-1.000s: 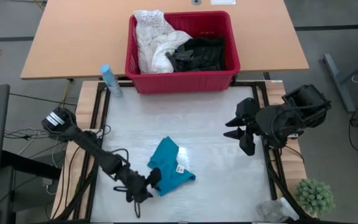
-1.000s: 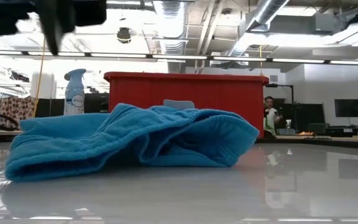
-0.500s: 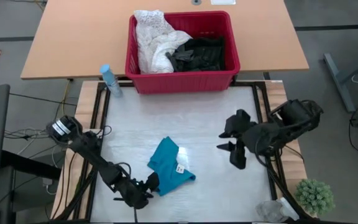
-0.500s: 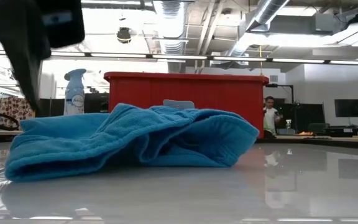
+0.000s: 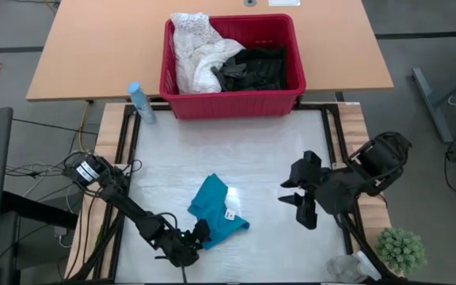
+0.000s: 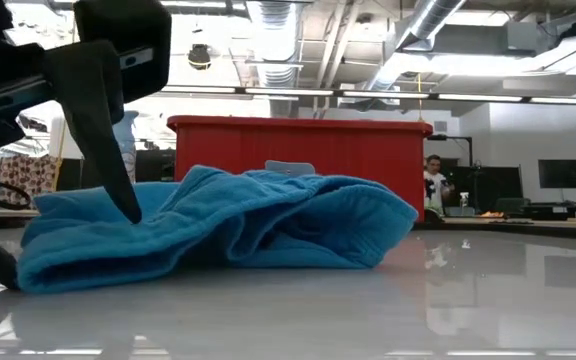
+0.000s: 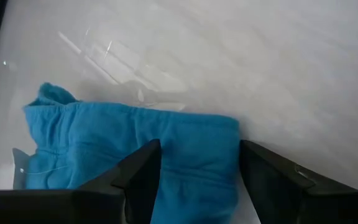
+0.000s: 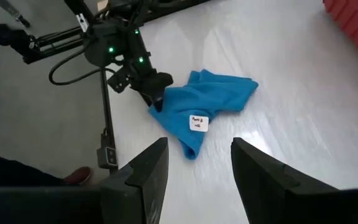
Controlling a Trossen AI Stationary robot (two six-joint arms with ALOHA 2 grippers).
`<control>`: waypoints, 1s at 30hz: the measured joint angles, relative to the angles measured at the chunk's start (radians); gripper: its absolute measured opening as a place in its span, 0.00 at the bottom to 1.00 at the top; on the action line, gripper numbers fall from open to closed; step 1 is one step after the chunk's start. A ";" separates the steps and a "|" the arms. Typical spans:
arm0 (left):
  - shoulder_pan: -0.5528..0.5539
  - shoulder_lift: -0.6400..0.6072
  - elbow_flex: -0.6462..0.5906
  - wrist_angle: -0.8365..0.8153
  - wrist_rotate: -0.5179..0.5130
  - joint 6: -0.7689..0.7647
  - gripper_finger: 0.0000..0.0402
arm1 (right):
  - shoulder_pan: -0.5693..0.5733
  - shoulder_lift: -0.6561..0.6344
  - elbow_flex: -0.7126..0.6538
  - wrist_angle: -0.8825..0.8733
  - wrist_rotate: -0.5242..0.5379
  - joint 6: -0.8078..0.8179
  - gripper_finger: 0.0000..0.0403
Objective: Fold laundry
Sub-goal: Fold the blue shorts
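The white desk (image 5: 236,150) spans the middle of the high view, with a second, wooden desk (image 5: 93,47) beyond it at twelve o'clock. On that wooden desk stands the red slotted basket (image 5: 232,101), holding a white lacy garment (image 5: 196,51) on its nine o'clock side and dark garments (image 5: 252,67) on its three o'clock side, the two bundles touching. The left arm (image 5: 121,202) reaches in from nine o'clock low across the white desk, and its left gripper (image 5: 199,235) sits at the seven o'clock edge of the teal garment (image 5: 216,212), jaws spread and straddling the cloth's edge, one dark finger (image 6: 103,130) pressing down on the fabric in the low view. The right arm (image 5: 370,170) enters from three o'clock; the right gripper (image 5: 298,199) hovers above bare desk well apart from the teal garment, jaws spread and holding nothing. The teal garment lies crumpled just below the white desk's centre, toward six o'clock. A pale blue spray bottle (image 5: 140,101) stands just beside the basket at its eight o'clock corner. A small green plant (image 5: 400,249) sits off the desk at five o'clock. A white label (image 5: 229,214) lies on the teal garment's three o'clock side. In the low view, a person (image 6: 434,185) stands far off in the room behind.
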 joint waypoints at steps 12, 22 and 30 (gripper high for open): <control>0.046 0.008 0.059 -0.192 -0.116 -0.119 0.03 | 0.086 -0.002 -0.168 -0.014 0.172 0.221 0.49; 0.123 0.003 0.235 -0.485 -0.159 -0.316 0.01 | 0.104 0.000 -0.696 0.256 0.241 0.519 0.49; 0.162 0.003 0.308 -0.620 -0.108 -0.378 0.01 | 0.100 0.000 -1.080 0.667 0.359 0.720 0.49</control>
